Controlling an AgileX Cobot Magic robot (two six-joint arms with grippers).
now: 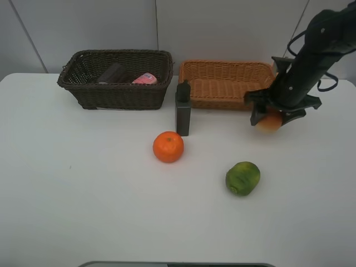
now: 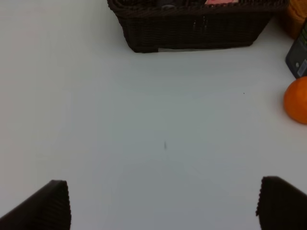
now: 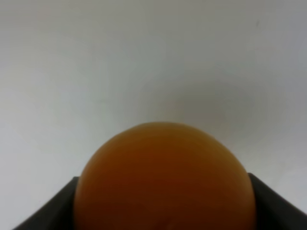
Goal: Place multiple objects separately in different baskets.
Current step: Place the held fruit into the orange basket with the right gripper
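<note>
Right gripper (image 1: 270, 117): gripped round red-yellow peach-like fruit (image 3: 163, 177), just in front of shallow orange-tan wicker basket (image 1: 222, 83).
Left gripper (image 2: 163, 206): stood wide open, empty, over white desk (image 2: 144, 110).

No text, brand, number or sign can be read — not in any of the views.

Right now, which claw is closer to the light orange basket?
Right. The right claw, gripping the peach, hangs by the light orange basket's front right corner. The left claw sits over the table, far from it.
</note>
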